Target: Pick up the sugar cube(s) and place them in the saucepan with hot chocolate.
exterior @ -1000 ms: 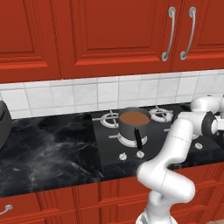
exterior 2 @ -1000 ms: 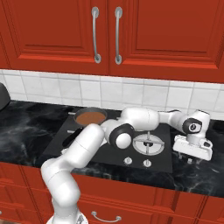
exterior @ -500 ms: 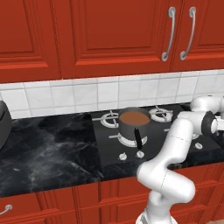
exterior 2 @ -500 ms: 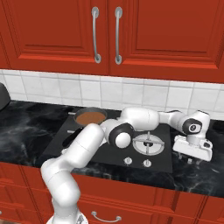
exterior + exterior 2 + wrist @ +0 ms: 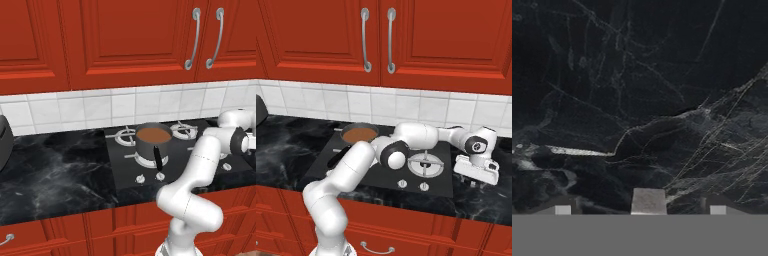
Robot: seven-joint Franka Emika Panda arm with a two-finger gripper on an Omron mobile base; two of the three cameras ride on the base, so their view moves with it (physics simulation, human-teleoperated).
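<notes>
A small whitish sugar cube point(image 5: 648, 201) lies on the black marble counter, midway between my two fingertips point(image 5: 562, 210) and clear of both. My gripper point(image 5: 640, 210) is open and points down at the counter right of the stove; in the right base view the gripper point(image 5: 475, 176) hangs low over the counter. The grey saucepan point(image 5: 153, 145) stands on the front-left burner with its black handle toward the front, well to the left of the hand. Reddish-brown hot chocolate point(image 5: 154, 134) fills the saucepan point(image 5: 359, 135).
The black cooktop point(image 5: 381, 167) has burner grates and a row of knobs point(image 5: 412, 185) along its front. Red wall cabinets point(image 5: 381, 40) hang above the tiled backsplash. A dark appliance point(image 5: 4, 145) sits at the counter's far left.
</notes>
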